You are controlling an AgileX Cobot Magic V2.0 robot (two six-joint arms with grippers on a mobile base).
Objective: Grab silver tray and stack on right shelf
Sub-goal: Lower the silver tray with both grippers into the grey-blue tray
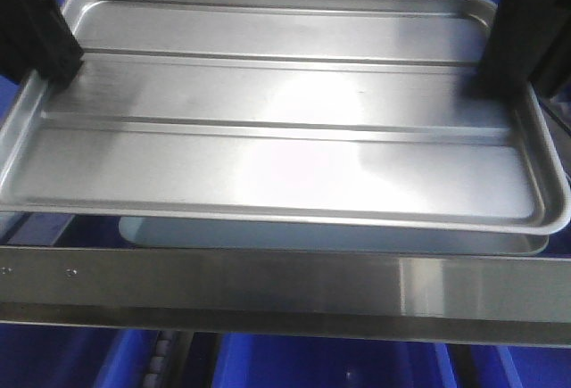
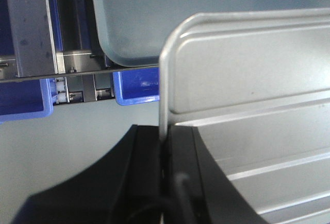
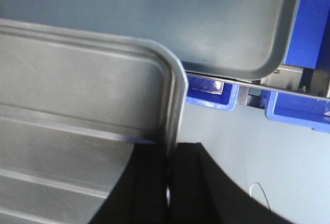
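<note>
Here, shiny ridged silver tray (image 1: 285,129), round-cornered.

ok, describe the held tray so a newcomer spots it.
Find the shelf's brushed-steel front bar. Above it, the black left gripper and right gripper clamp a shiny rectangular metal tray. Two long floor ridges distinguish it from the duller plain grey tray beneath.

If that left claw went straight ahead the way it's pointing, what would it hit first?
Probably the duller grey tray: the left gripper, shut on the rim of the silver tray, points toward its corner. Depth is unclear, so it might pass just above.
</note>
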